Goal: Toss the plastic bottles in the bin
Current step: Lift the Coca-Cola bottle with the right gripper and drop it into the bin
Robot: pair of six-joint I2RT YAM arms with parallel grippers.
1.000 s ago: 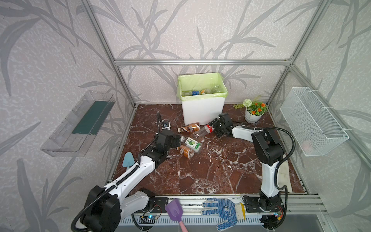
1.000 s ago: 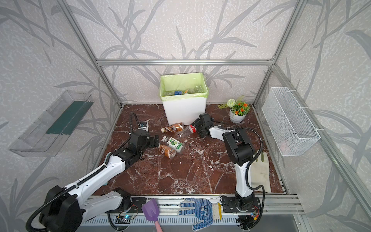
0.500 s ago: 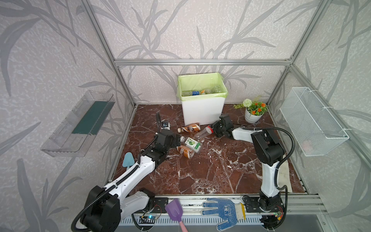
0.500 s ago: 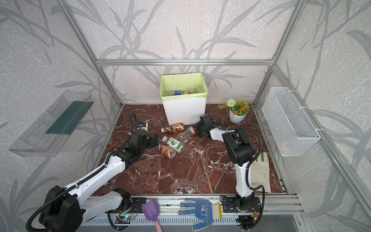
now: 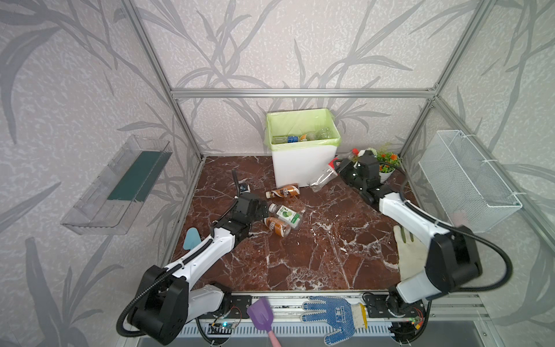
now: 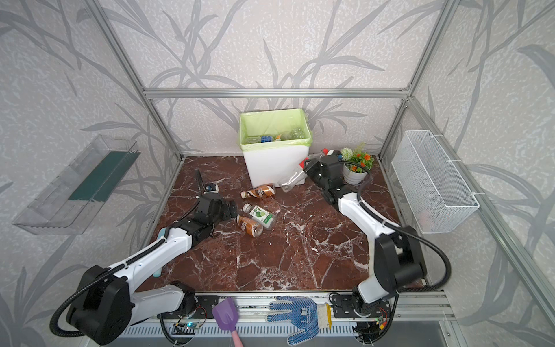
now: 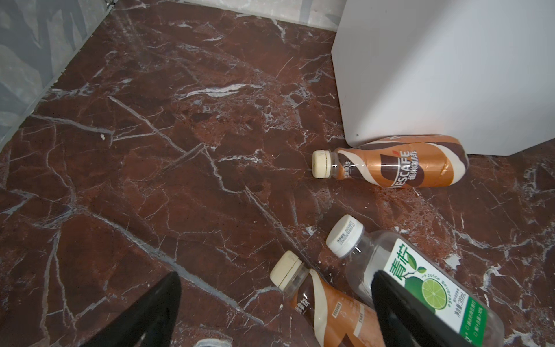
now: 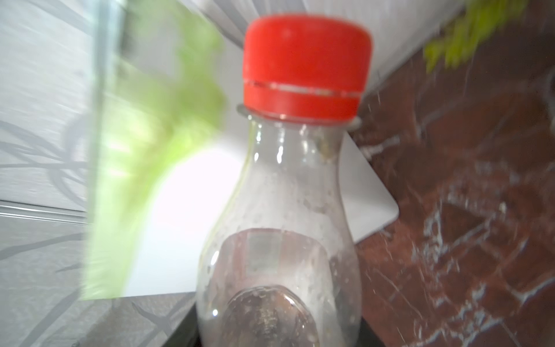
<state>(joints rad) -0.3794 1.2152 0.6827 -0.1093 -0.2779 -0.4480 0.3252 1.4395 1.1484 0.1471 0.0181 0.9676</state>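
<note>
While left tool [image 5: 263, 209] gapes wide, right tool [image 5: 345, 165] clamps red-capped bottle [image 5: 322, 179].

Leaf-patterned grey walls [image 5: 300, 45] in aluminium framing [image 5: 300, 92], veined red-brown marble floor [image 5: 315, 255] (white wire basket [image 5: 468, 180] past the right claw [image 5: 341, 168])

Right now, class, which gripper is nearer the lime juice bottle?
Left. The left gripper hangs open beside the lime juice bottle, at its cap end; the right gripper is away by the bin, shut on a red-capped bottle.
</note>
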